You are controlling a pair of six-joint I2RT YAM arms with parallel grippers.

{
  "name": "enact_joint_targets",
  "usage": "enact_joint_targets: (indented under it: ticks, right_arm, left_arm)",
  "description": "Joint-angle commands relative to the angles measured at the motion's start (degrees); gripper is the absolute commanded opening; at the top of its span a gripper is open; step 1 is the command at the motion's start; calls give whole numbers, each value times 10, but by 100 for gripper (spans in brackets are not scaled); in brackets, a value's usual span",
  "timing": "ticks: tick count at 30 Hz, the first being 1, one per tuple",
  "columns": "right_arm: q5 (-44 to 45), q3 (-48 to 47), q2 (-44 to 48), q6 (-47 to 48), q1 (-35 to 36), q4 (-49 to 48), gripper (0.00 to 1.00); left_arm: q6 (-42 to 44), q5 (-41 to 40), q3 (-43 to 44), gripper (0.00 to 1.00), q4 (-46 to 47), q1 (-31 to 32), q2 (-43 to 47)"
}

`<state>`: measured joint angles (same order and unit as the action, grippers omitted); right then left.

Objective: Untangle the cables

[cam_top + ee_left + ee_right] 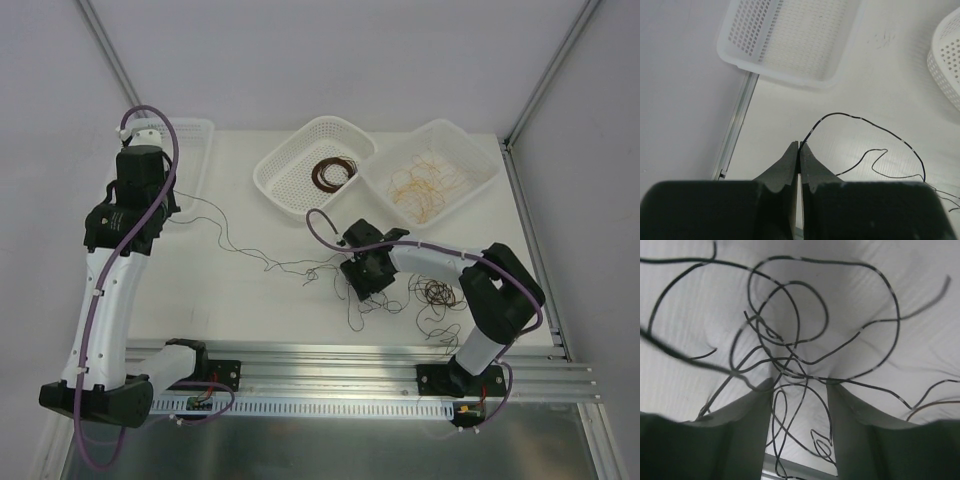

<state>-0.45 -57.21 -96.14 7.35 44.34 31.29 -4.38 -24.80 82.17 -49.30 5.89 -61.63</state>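
The black cable tangle is found mid-worktop, nearer the right edge, with one strand running out toward the far-left corner. The strand's end is clamped in the left gripper, jaws pressed together. The right gripper is held low over the tangle, jaws apart, with loops lying between them.

Three baskets block the far edge of the bench: the left basket at the far-left corner, the middle basket and right basket side by side toward the far-right corner. An open lane lies between the left and middle baskets. Thin cables cross mid-bench, with loops clustered around the right arm. The surface along the near edge is bare only on the left.
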Motion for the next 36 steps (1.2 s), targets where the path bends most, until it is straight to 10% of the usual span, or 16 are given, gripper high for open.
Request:
enact_joint_targets:
  ticks: [1,8,18,29,36]
  right_arm:
    - [87,-3,-3,-42,-1,-5,49]
    - [91,19,42,-51,-76,14,1]
    - [-74,23,209,-142,-367,59,1]
    - [-84,-18,241,-132,-358,82,4]
    - [-54,-30,245,-104,-295,81,47]
  left_arm:
    - [26,-32,37,0,23,-8,-10]
    - [52,-42,76,0,32,-49,-23]
    - [54,-70,105,0,32,-141,-34]
    - [2,89,66,0,38,-149,-17]
    - [-11,216,103,0,36,-149,8]
